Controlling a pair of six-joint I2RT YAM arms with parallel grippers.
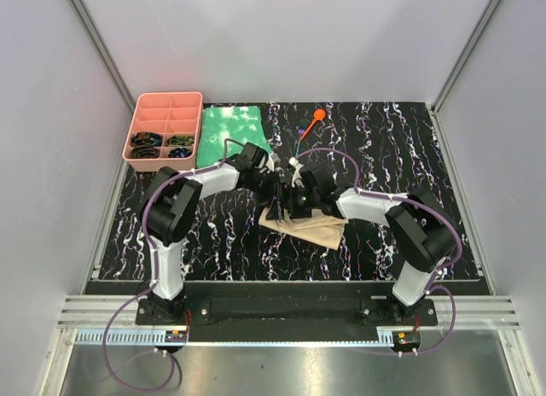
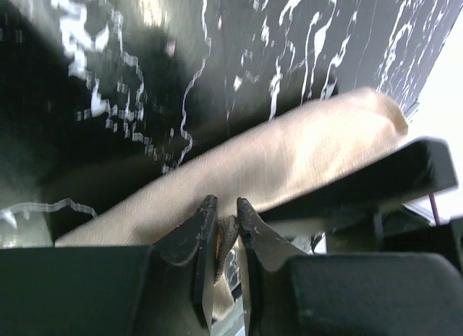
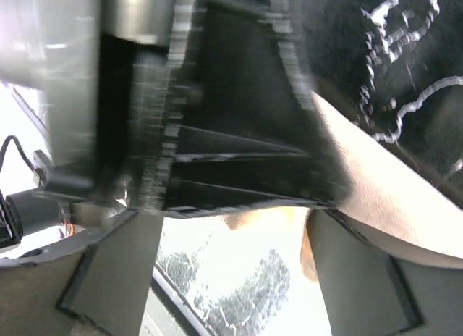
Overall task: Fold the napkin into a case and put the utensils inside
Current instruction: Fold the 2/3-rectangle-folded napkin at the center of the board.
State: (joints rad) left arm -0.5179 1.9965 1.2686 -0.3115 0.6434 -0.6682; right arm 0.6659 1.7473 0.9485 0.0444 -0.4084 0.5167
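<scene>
Two arms: both reach in and meet over the napkin at the middle of the tabletop.
napkin: tan cloth, partly folded, lying under both claws; its loose part spreads toward 5 o'clock.
left claw: jaws almost together, pinching a fold of the napkin between the fingertips.
right claw: jaws spread wide, clamping nothing; the napkin's edge lies beside one finger.
orange spoon: on the tabletop at 12 o'clock from the napkin, near the far edge.
teal utensil: slim, just at 7 o'clock of the spoon's head, apart from the napkin.
green cloth: at 11 o'clock from the napkin.
pink tray: divided, at 10 o'clock, dark items in its near compartments.
</scene>
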